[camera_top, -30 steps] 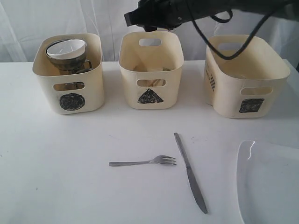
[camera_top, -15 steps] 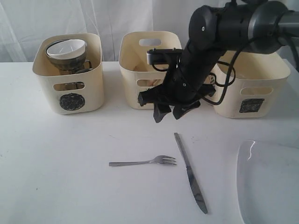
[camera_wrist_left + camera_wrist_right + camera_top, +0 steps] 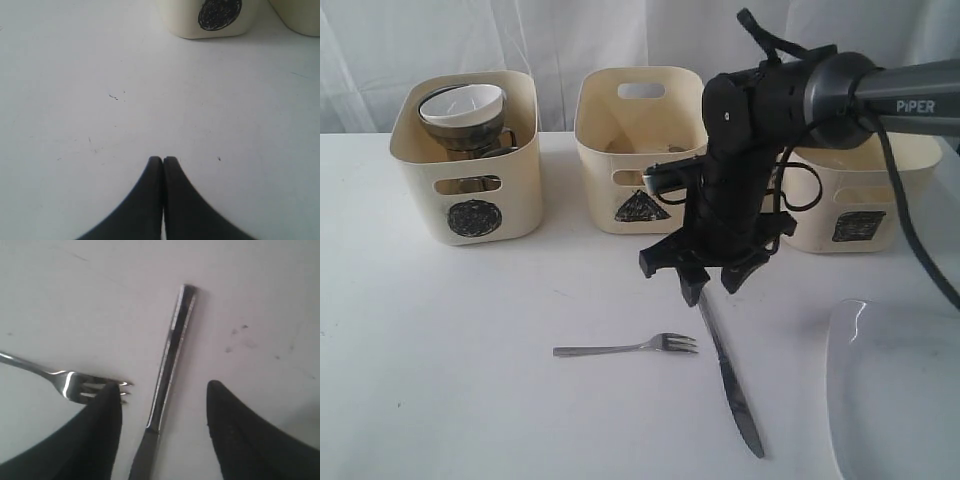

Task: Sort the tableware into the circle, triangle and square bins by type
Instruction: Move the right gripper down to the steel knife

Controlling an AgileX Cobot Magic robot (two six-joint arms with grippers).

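- My right gripper [image 3: 712, 288] hangs low over the white table [image 3: 470, 400], jaws spread wide, nothing held.
- Knife [image 3: 730, 385]: flat on the table, handle end between my right fingers [image 3: 107, 405]; contact cannot be told.
- Fork [image 3: 620, 349]: just beside the knife, tines pointing at it.
- My left gripper [image 3: 163, 159]: pressed closed, empty, well back from the circle bin [image 3: 185, 20].
- Circle bin holds a white bowl [image 3: 465, 100] stacked on a dark bowl, with a black mug below.
- Plate [image 3: 890, 390]: at the table's near right.
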